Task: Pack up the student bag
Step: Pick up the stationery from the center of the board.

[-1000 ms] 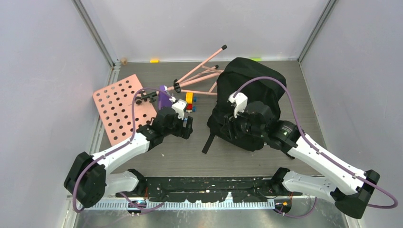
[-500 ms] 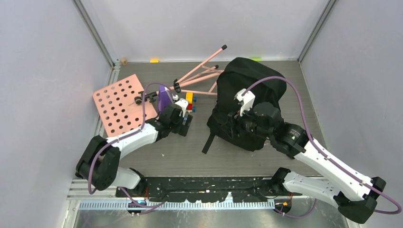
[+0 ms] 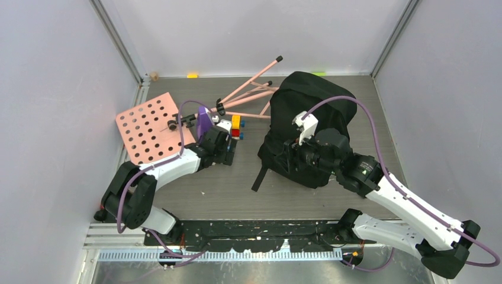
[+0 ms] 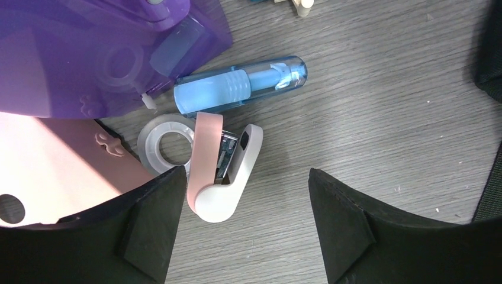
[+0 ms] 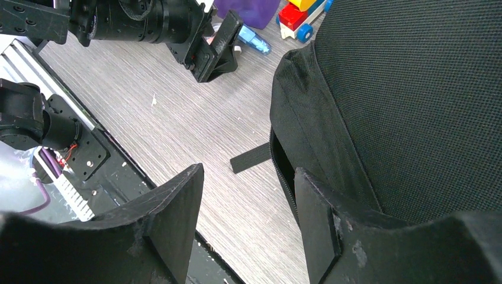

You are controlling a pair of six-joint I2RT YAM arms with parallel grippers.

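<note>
Black student bag (image 3: pixel 311 100) sits centre-right; your right gripper (image 5: pixel 245 219) gapes beside it, left gripper (image 4: pixel 243 225) spread empty above a stapler (image 4: pixel 222 171).

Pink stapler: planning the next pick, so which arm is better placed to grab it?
Left. The left gripper hangs open directly over the stapler; the right gripper is at the student bag.

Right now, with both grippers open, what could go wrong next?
1. The left gripper hangs over the stapler, which lies against the tape roll; closing may push the roll too.
2. The right gripper is open at the zipper edge of the student bag; soft fabric could slip out.
</note>
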